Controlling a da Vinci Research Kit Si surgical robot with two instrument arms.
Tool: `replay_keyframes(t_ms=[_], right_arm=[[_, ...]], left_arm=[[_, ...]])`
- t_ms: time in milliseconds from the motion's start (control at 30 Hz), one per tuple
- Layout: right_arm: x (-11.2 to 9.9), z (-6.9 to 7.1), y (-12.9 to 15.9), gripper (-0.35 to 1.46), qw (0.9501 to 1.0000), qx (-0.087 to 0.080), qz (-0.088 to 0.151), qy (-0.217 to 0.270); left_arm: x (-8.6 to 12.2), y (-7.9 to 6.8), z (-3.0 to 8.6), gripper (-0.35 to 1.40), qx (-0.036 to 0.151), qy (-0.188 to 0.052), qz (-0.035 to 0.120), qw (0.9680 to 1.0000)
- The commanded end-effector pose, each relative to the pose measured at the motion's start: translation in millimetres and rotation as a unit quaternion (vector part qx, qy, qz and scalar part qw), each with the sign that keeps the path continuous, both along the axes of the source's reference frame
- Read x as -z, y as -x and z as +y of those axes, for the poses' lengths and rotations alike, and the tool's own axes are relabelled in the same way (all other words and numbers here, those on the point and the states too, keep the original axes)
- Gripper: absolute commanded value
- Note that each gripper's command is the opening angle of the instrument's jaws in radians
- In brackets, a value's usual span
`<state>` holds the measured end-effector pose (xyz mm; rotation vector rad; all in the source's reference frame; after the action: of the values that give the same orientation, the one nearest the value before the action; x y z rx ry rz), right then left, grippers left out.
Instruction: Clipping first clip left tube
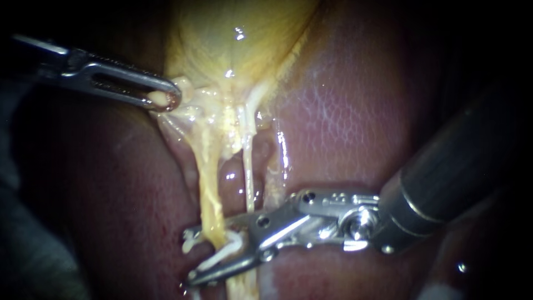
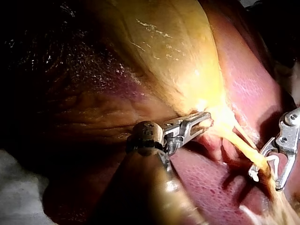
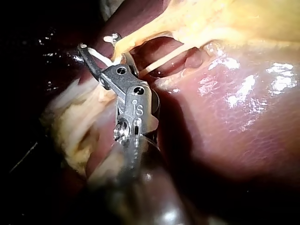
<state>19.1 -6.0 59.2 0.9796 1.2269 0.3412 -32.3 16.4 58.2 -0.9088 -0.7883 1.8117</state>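
Note:
The yellow gallbladder [image 1: 233, 39] narrows into two tubes running down over the liver [image 1: 344, 111]. The left tube [image 1: 208, 189] is thick and yellow; the right tube [image 1: 248, 178] is thin and pale. My left instrument [image 1: 166, 99] comes in from the upper left, its jaws shut on tissue at the gallbladder's neck, also seen in the left wrist view [image 2: 206, 121]. My right instrument [image 1: 191, 254] reaches in from the right; its jaws stand apart astride the left tube and hold a white clip [image 1: 222, 253] that curves around that tube [image 3: 101, 57].
Dark red liver [image 2: 211, 183] lies on both sides of the tubes. A lump of yellow fatty tissue [image 3: 70, 126] sits beside my right instrument's shaft. A pale cloth [image 2: 14, 178] shows at the edge, beside my left instrument's shaft.

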Motion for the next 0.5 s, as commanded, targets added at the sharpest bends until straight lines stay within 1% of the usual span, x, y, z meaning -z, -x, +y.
replay_keyframes(t_ms=[33, 267, 333, 400, 433, 467, 500], right_arm=[[0.1, 0.1, -0.1, 0.26, 1.0, -0.001, -0.002, -0.004], [-0.2, 0.1, -0.1, -0.01, 0.9997, -0.002, -0.012, -0.022], [-0.3, 0.2, 0.0, -0.12, 0.9993, -0.002, -0.017, -0.033], [-0.4, 0.3, 0.1, -0.3, 0.9987, -0.002, -0.023, -0.046], [-0.4, 0.3, 0.2, -0.35, 0.9984, -0.002, -0.026, -0.051], [-0.5, 0.3, 0.3, -0.35, 0.9982, -0.003, -0.026, -0.054], [-0.5, 0.4, 0.3, -0.35, 0.998, -0.001, -0.031, -0.055]], left_arm=[[0.0, 0.0, 0.0, -0.35, 0.0, 0.0, 0.0, 1.0], [-0.1, 0.0, 0.0, -0.35, 0.0, 0.0, 0.0, 1.0], [-0.1, 0.0, 0.0, -0.35, 0.0, 0.0, 0.0, 1.0], [-0.1, 0.0, 0.0, -0.35, 0.0, 0.0, 0.0, 1.0], [-0.1, 0.0, 0.0, -0.35, 0.0, 0.0, 0.0, 1.0], [-0.1, 0.0, 0.0, -0.35, 0.0, 0.0, 0.0, 1.0], [-0.1, 0.0, 0.0, -0.35, 0.0, 0.0, 0.0, 1.0]])
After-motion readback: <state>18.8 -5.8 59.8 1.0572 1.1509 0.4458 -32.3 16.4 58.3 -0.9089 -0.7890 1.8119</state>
